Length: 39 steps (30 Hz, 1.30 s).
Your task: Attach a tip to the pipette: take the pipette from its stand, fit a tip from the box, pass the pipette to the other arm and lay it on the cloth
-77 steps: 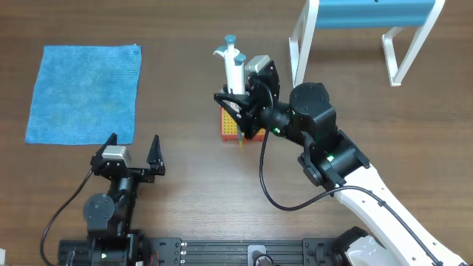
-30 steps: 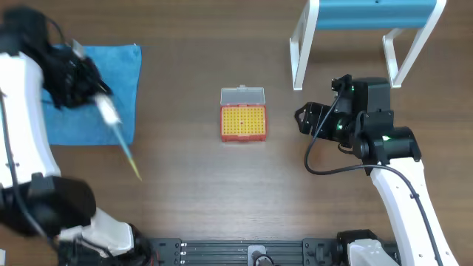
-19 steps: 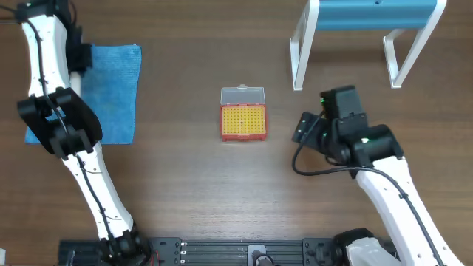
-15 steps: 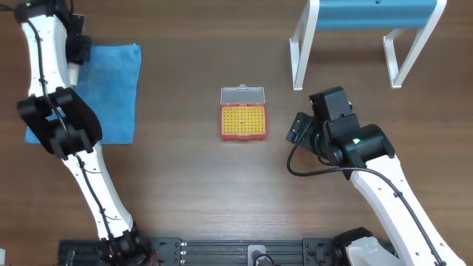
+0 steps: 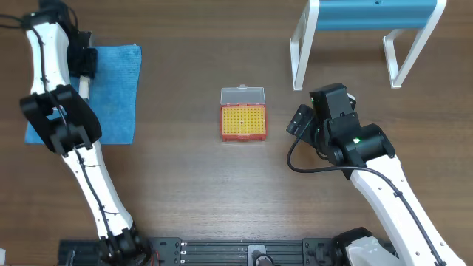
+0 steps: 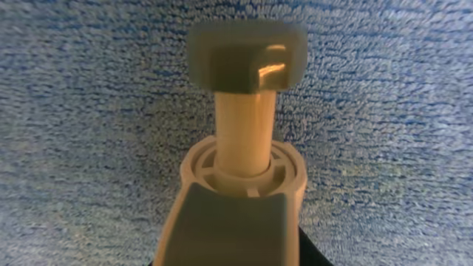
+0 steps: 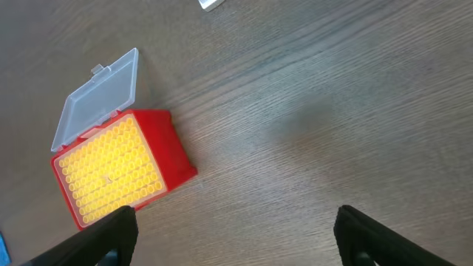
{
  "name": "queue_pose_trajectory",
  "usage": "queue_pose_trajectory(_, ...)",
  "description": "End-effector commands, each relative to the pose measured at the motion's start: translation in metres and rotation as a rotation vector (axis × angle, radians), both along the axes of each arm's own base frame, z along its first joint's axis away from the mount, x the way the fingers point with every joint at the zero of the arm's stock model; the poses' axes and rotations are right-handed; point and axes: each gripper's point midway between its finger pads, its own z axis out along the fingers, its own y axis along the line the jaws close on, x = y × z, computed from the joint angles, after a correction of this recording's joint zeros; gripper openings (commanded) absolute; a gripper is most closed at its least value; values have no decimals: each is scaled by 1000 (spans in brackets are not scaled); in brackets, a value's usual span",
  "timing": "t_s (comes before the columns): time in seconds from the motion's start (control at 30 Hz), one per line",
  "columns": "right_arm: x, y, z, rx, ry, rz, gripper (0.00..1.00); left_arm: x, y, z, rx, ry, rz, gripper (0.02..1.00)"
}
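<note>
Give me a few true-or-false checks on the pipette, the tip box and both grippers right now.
1. The tip box has its lid open. True.
2. The right gripper holds the pipette. False: it is open and empty; the pipette is in the left gripper.
3. The pipette is over the blue cloth. True.
4. The tip box sits on the cloth. False: it stands on the bare table, well apart from the cloth.
</note>
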Motion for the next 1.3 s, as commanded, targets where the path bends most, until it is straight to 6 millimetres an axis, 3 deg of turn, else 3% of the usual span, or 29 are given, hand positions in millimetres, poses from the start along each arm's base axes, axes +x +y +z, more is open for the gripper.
queue_pose_trajectory(0.03,3,-1,1,-8,-7,-17,864,-1,-1,-8,-23,8,13,27)
queue_pose_trajectory(0.07,3,-1,1,-8,-7,-17,869,-1,-1,-8,-23,8,21,29)
queue_pose_trajectory(0.13,3,0,1,-8,-8,-16,864,-8,-6,-1,-34,34,65,928)
queue_pose_trajectory(0.17,3,0,1,-7,-11,-16,864,-11,-8,17,-24,36,61,928)
queue_pose_trajectory(0.2,6,0,3,-4,-20,-16,866,-12,-10,51,-12,1,56,928)
queue_pose_trajectory(0.3,17,-6,8,-37,-77,-42,864,-20,-30,184,7,-231,172,930)
queue_pose_trajectory(0.37,32,-22,21,-131,-171,-65,869,-29,-88,283,-112,-483,97,932)
queue_pose_trajectory(0.4,31,-27,31,-195,-211,-3,869,-44,-110,324,-100,-571,47,930)
queue_pose_trajectory(0.43,28,-31,45,-236,-258,43,869,-57,-124,350,-91,-631,15,930)
queue_pose_trajectory(0.5,13,-38,91,-305,-417,152,866,-108,-155,411,-83,-767,-50,932)
queue_pose_trajectory(0.53,0,-42,116,-347,-508,209,866,-143,-167,425,-85,-787,-67,930)
queue_pose_trajectory(0.57,-25,-51,144,-370,-617,230,866,-195,-180,422,-102,-764,-80,930)
queue_pose_trajectory(0.6,-52,-60,161,-366,-710,219,869,-263,-197,392,-163,-706,-67,930)
queue_pose_trajectory(0.63,-81,-69,163,-399,-818,235,864,-322,-225,355,-321,-746,21,930)
queue_pose_trajectory(0.67,-93,-73,153,-445,-873,263,932,-332,-237,355,-424,-944,66,930)
queue_pose_trajectory(0.7,-92,-73,148,-492,-973,274,998,-328,-236,370,-496,-1201,114,930)
queue_pose_trajectory(0.73,-80,-69,147,-533,-1095,261,974,-319,-234,386,-513,-1406,75,930)
queue_pose_trajectory(0.77,-72,-66,135,-542,-1091,268,976,-303,-232,385,-511,-1495,42,930)
queue_pose_trajectory(0.8,-70,-66,123,-545,-1060,282,976,-294,-230,374,-512,-1484,46,930)
queue_pose_trajectory(0.83,-71,-66,110,-551,-1011,303,976,-279,-228,341,-514,-1406,74,930)
queue_pose_trajectory(0.87,-72,-66,99,-556,-965,322,976,-275,-228,328,-514,-1372,87,930)
queue_pose_trajectory(0.93,-80,-69,64,-570,-825,380,976,-276,-228,305,-515,-1289,115,930)
queue_pose_trajectory(0.97,-92,-73,32,-581,-686,434,976,-280,-228,288,-515,-1217,140,930)
queue_pose_trajectory(1.03,-114,-81,-6,-592,-507,501,976,-295,-231,247,-514,-1044,197,932)
queue_pose_trajectory(1.07,-116,-81,-8,-592,-495,505,976,-298,-219,232,-437,-1027,237,930)
queue_pose_trajectory(1.13,-116,-81,-8,-592,-495,505,976,-282,-200,227,-314,-1206,206,930)
queue_pose_trajectory(1.2,-116,-81,-8,-592,-495,505,976,-246,-196,223,-191,-1629,10,930)
queue_pose_trajectory(1.23,-116,-81,-8,-592,-495,505,976,-240,-193,215,-177,-1718,13,930)
queue_pose_trajectory(1.3,-116,-81,-8,-592,-495,505,976,-235,-171,176,-84,-1618,132,932)
